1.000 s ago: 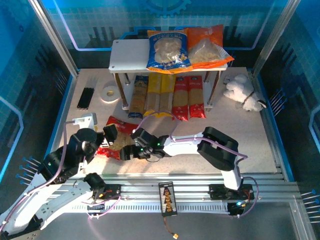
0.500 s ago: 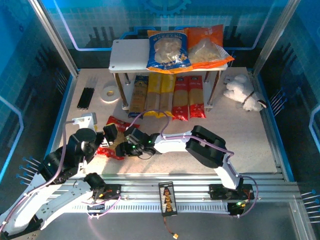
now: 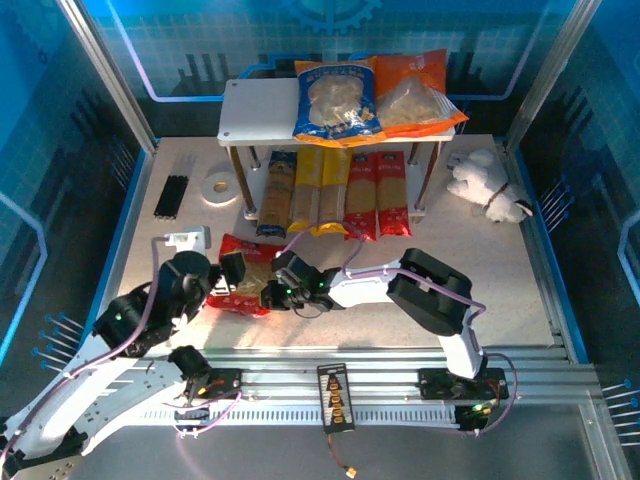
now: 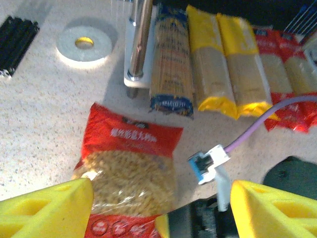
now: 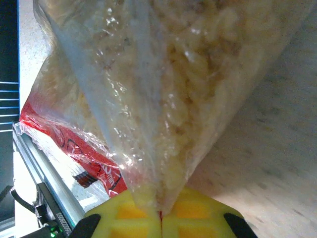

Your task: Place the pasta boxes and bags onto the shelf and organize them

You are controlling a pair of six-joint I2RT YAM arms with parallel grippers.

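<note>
The red bag [image 3: 246,272] lies on the table in front of the shelf [image 3: 262,108]. My right gripper [image 3: 272,295] is shut on the bag's near right edge; the clear film [image 5: 163,89] is pinched between its yellow pads [image 5: 129,218]. My left gripper [image 3: 230,270] is open at the bag's left side, with the red bag [image 4: 131,163] below its spread fingers [image 4: 44,208]. The blue bag [image 3: 337,100] and orange bag [image 3: 415,92] lie on the top board. The dark blue [image 4: 171,69], two yellow [image 4: 208,64] and two red [image 4: 272,69] pasta boxes lie side by side on the lower board.
A white tape roll [image 3: 216,184] and a black stick bundle [image 3: 172,195] lie left of the shelf. A white plush toy [image 3: 487,185] sits at the right. A shelf post [image 4: 141,39] stands just behind the red bag. The right arm's purple cable [image 4: 267,124] crosses the table.
My left arm has moved slightly right. The right gripper shifted left and then back right, dragging the bag's edge with it.
</note>
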